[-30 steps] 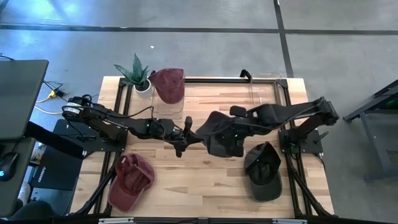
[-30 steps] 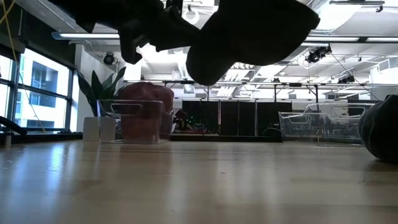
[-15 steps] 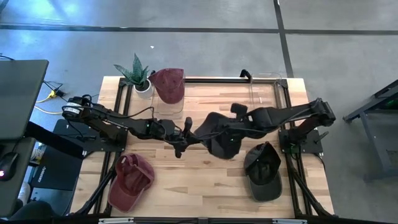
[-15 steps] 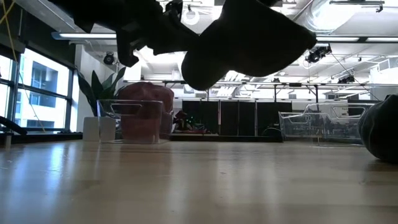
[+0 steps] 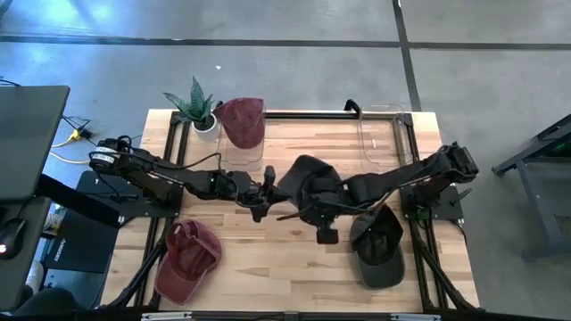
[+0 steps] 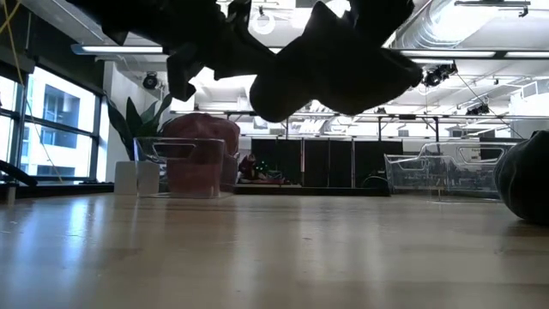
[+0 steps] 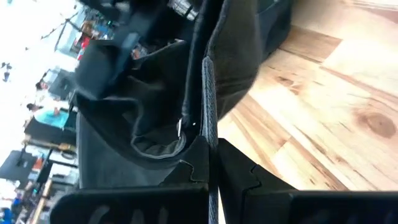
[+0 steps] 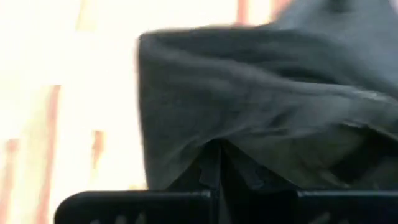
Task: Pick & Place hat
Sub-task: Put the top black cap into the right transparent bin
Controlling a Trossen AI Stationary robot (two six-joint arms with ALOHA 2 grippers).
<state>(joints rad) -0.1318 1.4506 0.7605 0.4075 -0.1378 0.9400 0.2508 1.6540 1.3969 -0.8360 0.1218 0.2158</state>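
A dark hat [image 5: 310, 183] hangs in the air over the middle of the table, between both arms; in the low view the hat [image 6: 334, 73] is a dark mass well above the wood. My left gripper [image 5: 275, 190] reaches in from the table's left and is shut on the hat's left edge. From the right, my right gripper [image 5: 318, 212] stands at the hat's near side and is shut but empty. My left gripper [image 7: 211, 146] pinches the hat's stitched edge [image 7: 208, 99] between its two fingers, coming roughly level from the table's left. The hat is lifted clear of the table. My right gripper [image 8: 217, 149] is shut and empty by the hat's cloth [image 8: 211, 124] at its near side. The hat spreads beyond the fingers, clear of the table.
A second dark cap [image 5: 378, 242] lies near the table's right near corner, a maroon cap [image 5: 187, 259] near the left near corner. At the far edge stand a plant [image 5: 196, 107], a clear bin holding a maroon hat [image 5: 243, 120], and another clear bin [image 5: 384, 134].
My right arm has drawn back toward the table's near edge and turned, so its gripper now sits at the hat's near side instead of over it. The hat has stayed in the air and shifted a little toward the left. The left arm has kept still.
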